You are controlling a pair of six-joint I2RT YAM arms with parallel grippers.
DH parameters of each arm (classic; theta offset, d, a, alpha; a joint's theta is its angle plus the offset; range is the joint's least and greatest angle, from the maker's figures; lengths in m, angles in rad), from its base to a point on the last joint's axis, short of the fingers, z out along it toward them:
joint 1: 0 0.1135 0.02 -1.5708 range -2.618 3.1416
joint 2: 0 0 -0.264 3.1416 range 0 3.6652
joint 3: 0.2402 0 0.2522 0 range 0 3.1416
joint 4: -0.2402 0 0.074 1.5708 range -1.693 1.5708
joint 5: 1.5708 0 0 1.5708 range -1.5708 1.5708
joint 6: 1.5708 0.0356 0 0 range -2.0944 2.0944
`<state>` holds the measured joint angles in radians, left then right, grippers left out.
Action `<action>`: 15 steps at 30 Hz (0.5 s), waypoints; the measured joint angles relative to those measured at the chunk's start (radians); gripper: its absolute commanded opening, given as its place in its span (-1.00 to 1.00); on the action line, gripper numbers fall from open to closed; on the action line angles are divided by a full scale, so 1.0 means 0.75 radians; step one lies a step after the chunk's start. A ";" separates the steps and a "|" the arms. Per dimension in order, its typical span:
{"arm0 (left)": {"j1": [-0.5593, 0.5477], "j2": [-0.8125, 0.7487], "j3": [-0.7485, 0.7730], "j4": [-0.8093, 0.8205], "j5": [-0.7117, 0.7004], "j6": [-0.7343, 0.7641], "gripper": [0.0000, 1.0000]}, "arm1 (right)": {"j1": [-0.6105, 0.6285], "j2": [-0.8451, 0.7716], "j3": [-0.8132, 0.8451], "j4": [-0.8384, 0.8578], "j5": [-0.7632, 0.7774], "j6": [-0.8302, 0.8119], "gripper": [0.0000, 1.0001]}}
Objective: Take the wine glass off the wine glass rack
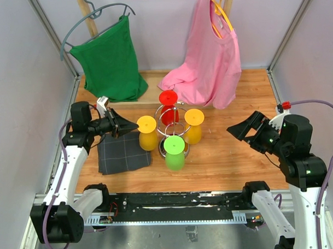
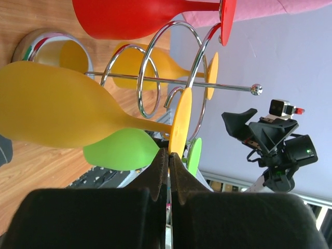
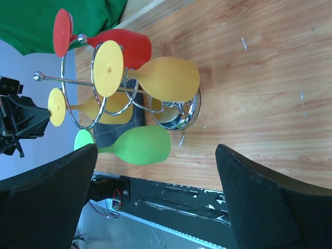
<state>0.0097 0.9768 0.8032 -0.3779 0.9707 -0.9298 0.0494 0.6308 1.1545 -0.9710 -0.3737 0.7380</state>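
The chrome wine glass rack (image 1: pixel 172 122) stands mid-table with a red (image 1: pixel 168 105), a green (image 1: pixel 174 151) and two yellow plastic wine glasses hanging upside down on its looped arms. My left gripper (image 1: pixel 135 126) is at the left yellow glass (image 1: pixel 147 133). In the left wrist view my gripper (image 2: pixel 169 155) is shut on the rim of that glass's round foot (image 2: pixel 180 120), its bowl (image 2: pixel 57 111) still beside the rack's loops (image 2: pixel 150 78). My right gripper (image 1: pixel 249 130) is open and empty, well right of the rack; its wrist view (image 3: pixel 155 171) shows the rack base (image 3: pixel 181 111).
A dark checked cloth (image 1: pixel 122 153) lies left of the rack under my left arm. A green shirt (image 1: pixel 109 63) and a pink shirt (image 1: pixel 208 63) hang on hangers at the back. Walls close in both sides.
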 measured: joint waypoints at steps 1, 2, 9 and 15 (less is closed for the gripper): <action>0.000 0.000 0.000 0.003 0.002 -0.007 -0.99 | 0.000 -0.001 0.000 -0.002 0.001 0.000 0.97; 0.000 0.000 0.000 0.004 0.005 -0.016 -0.99 | 0.000 -0.002 0.000 -0.005 0.002 -0.001 0.97; 0.011 0.001 0.030 -0.002 0.033 -0.067 -0.99 | 0.000 -0.006 0.003 -0.029 0.011 -0.001 0.97; 0.041 0.001 0.071 -0.001 0.063 -0.094 -0.99 | 0.000 -0.005 0.028 -0.049 0.016 -0.002 0.97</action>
<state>0.0406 0.9775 0.8566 -0.3782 1.0176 -1.0004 0.0494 0.6273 1.1759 -1.0077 -0.3614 0.7368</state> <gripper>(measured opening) 0.011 0.986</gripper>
